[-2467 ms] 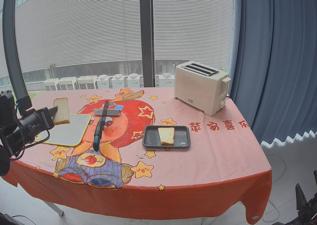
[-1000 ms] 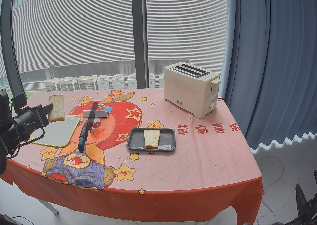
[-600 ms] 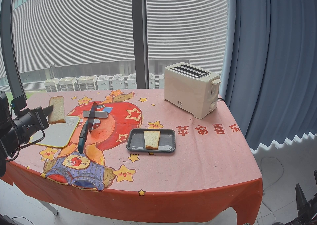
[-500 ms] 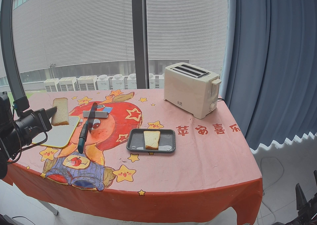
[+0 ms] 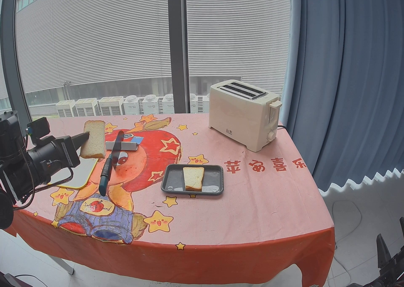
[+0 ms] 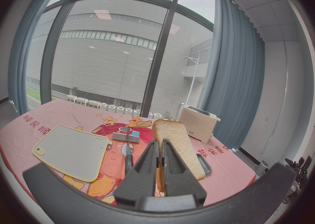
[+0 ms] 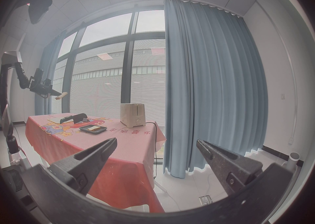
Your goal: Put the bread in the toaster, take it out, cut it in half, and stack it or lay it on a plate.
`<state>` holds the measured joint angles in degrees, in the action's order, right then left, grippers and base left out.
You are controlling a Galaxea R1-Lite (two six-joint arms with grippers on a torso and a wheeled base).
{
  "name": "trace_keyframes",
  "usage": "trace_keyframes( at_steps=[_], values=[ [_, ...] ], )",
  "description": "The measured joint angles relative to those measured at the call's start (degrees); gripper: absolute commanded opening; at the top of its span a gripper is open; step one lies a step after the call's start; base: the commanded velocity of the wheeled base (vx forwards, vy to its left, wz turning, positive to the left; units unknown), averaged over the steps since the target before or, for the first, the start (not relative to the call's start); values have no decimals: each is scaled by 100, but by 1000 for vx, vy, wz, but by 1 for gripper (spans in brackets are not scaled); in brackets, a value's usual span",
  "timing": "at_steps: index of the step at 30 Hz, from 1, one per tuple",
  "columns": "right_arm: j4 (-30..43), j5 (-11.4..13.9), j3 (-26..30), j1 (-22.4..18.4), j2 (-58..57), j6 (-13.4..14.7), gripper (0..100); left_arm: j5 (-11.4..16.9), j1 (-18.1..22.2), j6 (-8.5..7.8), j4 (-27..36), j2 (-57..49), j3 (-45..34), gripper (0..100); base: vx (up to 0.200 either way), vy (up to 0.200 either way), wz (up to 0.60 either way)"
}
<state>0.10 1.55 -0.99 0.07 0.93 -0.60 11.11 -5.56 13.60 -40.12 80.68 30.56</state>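
The left gripper (image 5: 85,137) is clamped on a pale, brown-crusted slice of bread (image 5: 94,144). Its two black fingers (image 6: 149,162) are pressed together on one edge of the slice (image 6: 178,149), which stands on edge past the fingertips. The held slice hangs in the air over the left part of the table. In the head view it shows over the far right corner of the flat grey cutting board with a yellow rim (image 5: 78,173). It is just left of the black-bladed knife with a teal handle (image 5: 107,165).

The knife lies with its blade propped on a small grey block (image 5: 126,145), handle toward the near edge. The cream two-slot toaster (image 5: 244,113) stands at the far right of the table, well apart from the held slice. Between them, nearer the middle, a dark grey rectangular tray (image 5: 168,182) carries a second, smaller piece of bread (image 5: 193,177) lying flat.

All of this rests on the pink cartoon-printed tablecloth (image 5: 261,208).

The right gripper (image 7: 156,142) is low and off the near right of the table, its jaws spread wide with nothing between them.
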Motion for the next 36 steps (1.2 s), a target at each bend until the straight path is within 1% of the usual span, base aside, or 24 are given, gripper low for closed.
trace_keyframes(
  at_steps=[8, 12, 19, 21, 25, 27, 29, 31, 36],
  values=[
    [0, 1, -2, 0, 0, 0, 100, -7, -483, -4, -28, 22, 55, 0, 0, 0, 0],
    [0, 1, -2, 0, 0, 0, 100, -7, -695, -33, -41, 60, 113, 0, 0, 0, 0],
    [0, 0, -2, 2, 0, -5, 100, -16, -872, -39, -46, 201, 260, 0, 0, 0, 0],
    [0, 0, -2, 0, 0, -2, 100, -121, -940, -39, -46, 262, 339, 0, 0, 0, 0],
    [0, 0, -2, 0, 0, 0, 100, -578, -1125, -44, -44, 394, 441, 0, 0, 0, 0],
    [0, 1, -2, -2, 0, 0, 100, -884, -1274, -45, -44, 485, 501, 0, 0, 0, 0],
    [0, 1, -2, -2, 0, 0, 100, -1111, -1442, -44, -46, 586, 557, 0, 0, 0, 0],
    [0, 1, -2, -2, 0, 0, 100, -1212, -1588, -41, -44, 691, 618, 0, 0, 0, 0],
    [0, 1, -2, 2, 0, -2, 100, -1228, -1836, -34, -13, 905, 824, 0, 0, 0, 0]
  ],
)
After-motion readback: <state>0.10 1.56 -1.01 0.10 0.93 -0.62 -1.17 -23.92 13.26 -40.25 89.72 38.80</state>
